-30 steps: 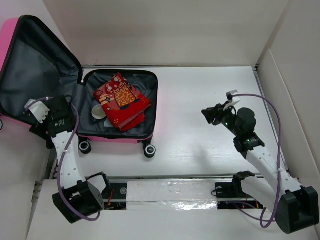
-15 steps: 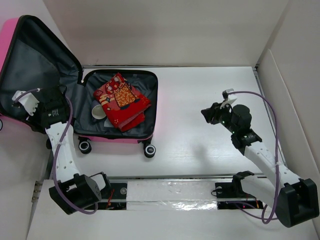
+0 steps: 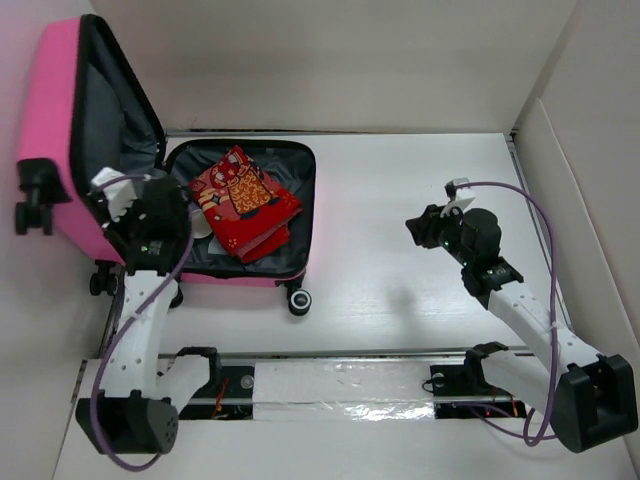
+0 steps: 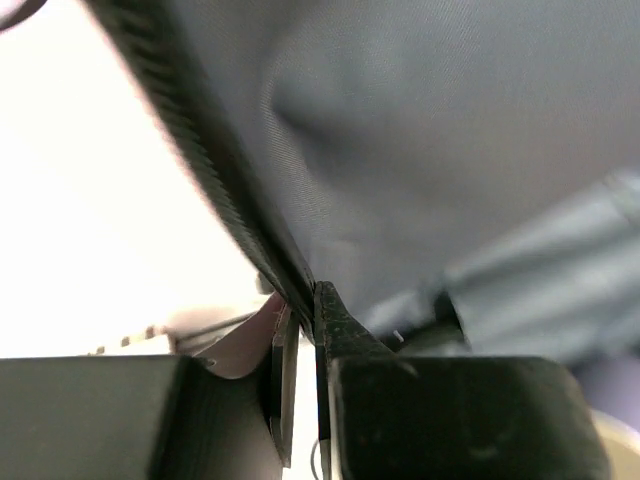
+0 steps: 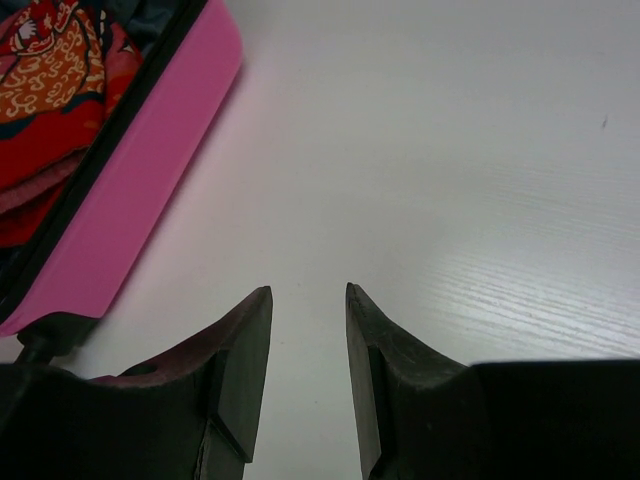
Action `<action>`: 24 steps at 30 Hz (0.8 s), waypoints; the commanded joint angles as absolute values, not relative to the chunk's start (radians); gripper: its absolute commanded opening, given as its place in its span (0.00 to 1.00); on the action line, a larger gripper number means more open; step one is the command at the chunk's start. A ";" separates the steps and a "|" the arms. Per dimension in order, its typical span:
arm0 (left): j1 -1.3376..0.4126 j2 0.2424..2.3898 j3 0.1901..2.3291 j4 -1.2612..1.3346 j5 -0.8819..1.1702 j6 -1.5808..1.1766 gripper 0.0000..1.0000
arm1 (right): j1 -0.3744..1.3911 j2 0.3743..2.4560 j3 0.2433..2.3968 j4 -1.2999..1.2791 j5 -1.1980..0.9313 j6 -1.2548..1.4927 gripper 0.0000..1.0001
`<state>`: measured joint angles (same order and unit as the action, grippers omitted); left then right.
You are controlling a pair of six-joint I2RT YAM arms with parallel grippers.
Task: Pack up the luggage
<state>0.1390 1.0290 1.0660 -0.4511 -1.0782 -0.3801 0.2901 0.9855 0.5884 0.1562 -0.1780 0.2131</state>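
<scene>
Bright pink luggage [image 3: 55, 130]: hard shell, dark grey lining, black zipper trim, black wheels. Sits far left on surface [image 3: 400, 180]. Base half flat, long axis near-far, wheels toward me; lid raised almost upright. My left hand [image 4: 303, 320] clenched on lid rim; right hand [image 5: 308, 330] released, empty.

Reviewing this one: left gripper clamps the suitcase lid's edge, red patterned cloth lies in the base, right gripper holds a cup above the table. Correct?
Not quite. The right gripper holds nothing: the right wrist view shows its jaws apart over the table. The left gripper does clamp the luggage lid's edge, and the red cloth lies in the base.
</scene>
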 commanded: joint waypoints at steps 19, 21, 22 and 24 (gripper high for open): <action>-1.055 1.107 1.040 -0.651 -0.884 -0.103 0.67 | 0.316 1.028 0.657 0.141 -0.117 0.195 0.42; -1.196 1.233 1.136 -0.741 -0.890 -0.188 0.69 | 0.316 1.026 0.657 0.140 -0.104 0.195 0.42; -1.236 1.265 1.159 -0.800 -0.902 -0.211 0.69 | 0.316 1.025 0.655 0.140 -0.100 0.193 0.42; -1.325 1.334 1.228 -0.842 -0.894 -0.265 0.70 | 0.316 1.025 0.653 0.140 -0.092 0.195 0.42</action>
